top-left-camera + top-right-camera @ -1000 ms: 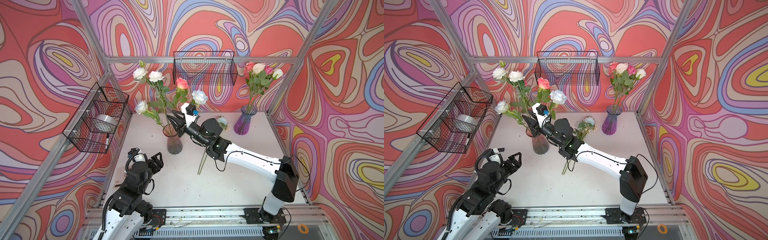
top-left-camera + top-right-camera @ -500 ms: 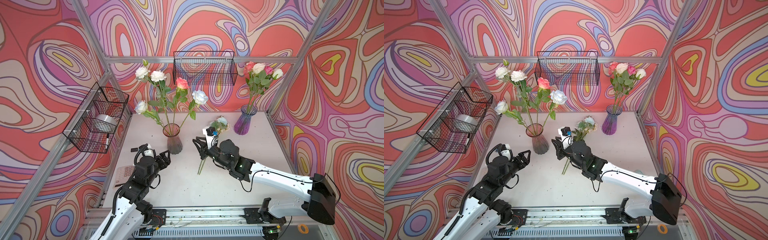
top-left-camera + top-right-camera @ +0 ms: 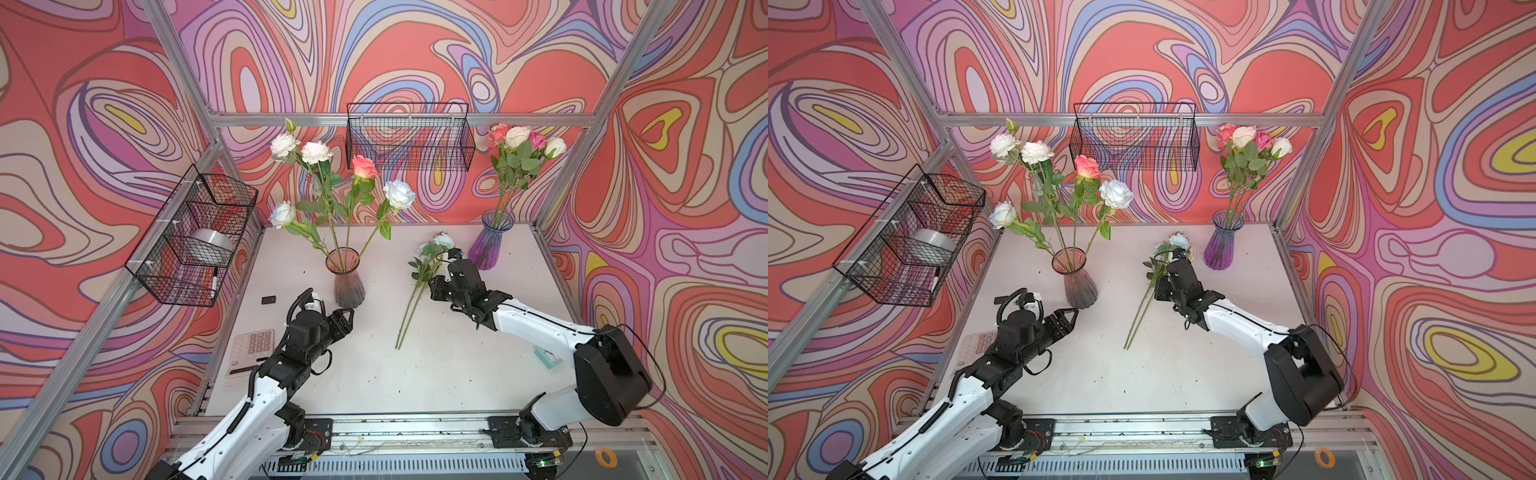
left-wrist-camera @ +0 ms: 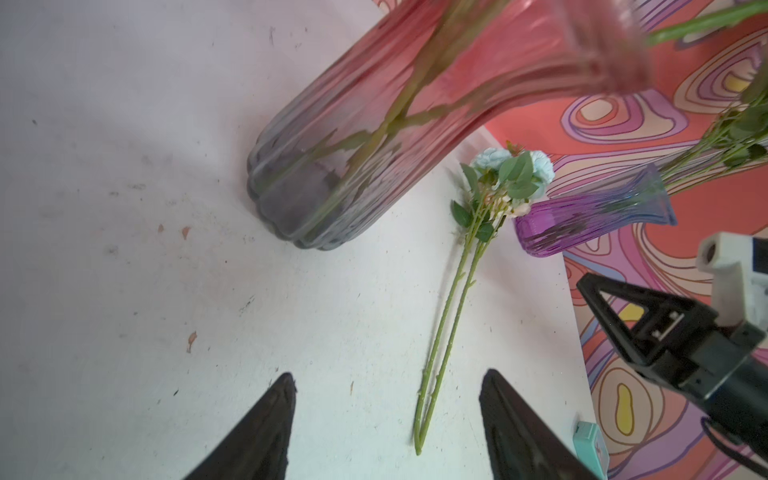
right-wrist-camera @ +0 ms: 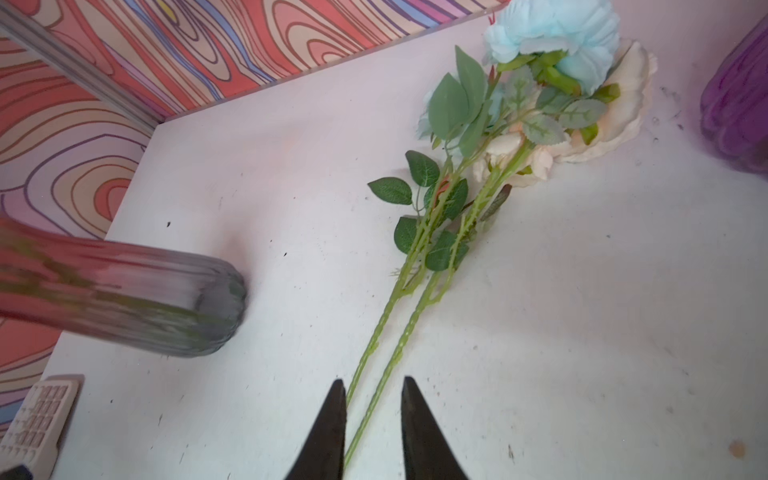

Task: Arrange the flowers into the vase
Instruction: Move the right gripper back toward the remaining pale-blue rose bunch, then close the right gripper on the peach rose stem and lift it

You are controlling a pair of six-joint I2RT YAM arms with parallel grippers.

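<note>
In both top views flowers (image 3: 365, 167) fill the pink vase (image 3: 348, 282) and the purple vase (image 3: 490, 249) at its two o'clock; two loose flowers (image 3: 428, 254) lie between, not yet placed. Left wrist: left gripper (image 4: 389, 372) gapes empty near the pink vase. Right wrist: right gripper (image 5: 374, 380), jaws narrowly parted, hangs over those stems, unclamped.

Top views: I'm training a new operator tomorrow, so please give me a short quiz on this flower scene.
1. True or false: two stems lie loose on the table.
2. The left gripper is: A shut on a stem; B open and empty; C out of view.
3. Which colour of vase stands beside the loose stems' blooms?

Key: 1 true; 2 B; 3 the purple vase.
</note>
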